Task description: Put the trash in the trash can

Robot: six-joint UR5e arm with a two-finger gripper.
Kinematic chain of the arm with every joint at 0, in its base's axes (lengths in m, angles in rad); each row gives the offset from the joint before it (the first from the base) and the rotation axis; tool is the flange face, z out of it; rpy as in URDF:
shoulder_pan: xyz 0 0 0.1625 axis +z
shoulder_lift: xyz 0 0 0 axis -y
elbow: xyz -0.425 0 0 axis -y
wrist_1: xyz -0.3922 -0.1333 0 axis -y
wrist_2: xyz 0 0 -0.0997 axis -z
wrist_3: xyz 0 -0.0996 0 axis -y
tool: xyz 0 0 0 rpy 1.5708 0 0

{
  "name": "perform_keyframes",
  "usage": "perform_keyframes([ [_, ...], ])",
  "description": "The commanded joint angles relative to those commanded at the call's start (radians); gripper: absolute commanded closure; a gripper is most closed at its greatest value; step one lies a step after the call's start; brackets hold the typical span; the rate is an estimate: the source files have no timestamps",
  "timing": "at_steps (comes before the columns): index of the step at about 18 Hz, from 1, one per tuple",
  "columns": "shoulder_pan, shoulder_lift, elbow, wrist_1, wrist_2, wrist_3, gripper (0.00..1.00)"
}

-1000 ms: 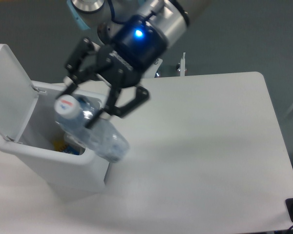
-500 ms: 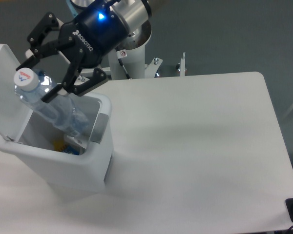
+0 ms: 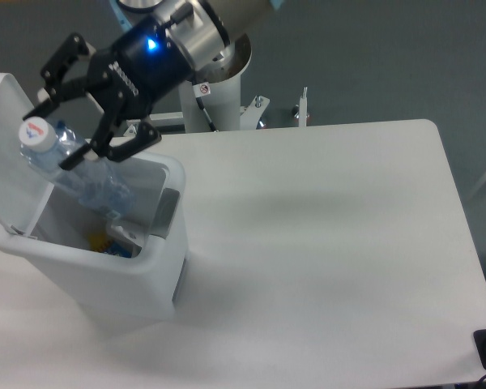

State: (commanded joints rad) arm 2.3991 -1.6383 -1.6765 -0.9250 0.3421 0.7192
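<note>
Item: crushed clear bottle (image 3: 73,166), white cap with red-blue mark, tilted over the open trash can (image 3: 105,271). I see my gripper (image 3: 55,134) clamped on its neck. Since half a second ago, bottle and gripper have shifted slightly left. Bin: smooth white plastic, rectangular, lid (image 3: 12,150) flipped up, grey tab on the right side.

Clear glossy plastic bottle (image 3: 77,170), matt white plastic trash can (image 3: 113,279), smooth table (image 3: 324,243).
</note>
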Motion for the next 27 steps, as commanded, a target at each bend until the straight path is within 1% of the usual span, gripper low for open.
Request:
perform_keyframes([
  [2, 0.002, -0.002, -0.009, 0.0, 0.0, 0.008, 0.08],
  [4, 0.009, -0.003, -0.015, 0.0, 0.0, 0.017, 0.06],
  [6, 0.032, -0.015, -0.015, -0.002, 0.0, 0.04, 0.05],
  [9, 0.093, -0.02, -0.006, 0.0, 0.002, 0.069, 0.04],
  [11, 0.145, -0.046, -0.005, 0.0, 0.002, 0.129, 0.01],
  [12, 0.169, -0.054, -0.005, -0.002, 0.002, 0.15, 0.01],
  [13, 0.21, -0.07, -0.005, 0.0, 0.002, 0.175, 0.0],
  [14, 0.23, -0.08, -0.005, 0.0, 0.002, 0.192, 0.0],
  [15, 0.257, -0.101, -0.002, 0.0, 0.003, 0.209, 0.0],
  [18, 0.302, -0.146, 0.035, 0.0, 0.023, 0.21, 0.0],
  [20, 0.33, -0.185, 0.069, 0.0, 0.104, 0.213, 0.0],
  [22, 0.339, -0.23, 0.124, -0.002, 0.228, 0.212, 0.0],
  [24, 0.339, -0.258, 0.164, -0.009, 0.357, 0.21, 0.0],
  [27, 0.337, -0.272, 0.172, -0.009, 0.523, 0.213, 0.0],
])
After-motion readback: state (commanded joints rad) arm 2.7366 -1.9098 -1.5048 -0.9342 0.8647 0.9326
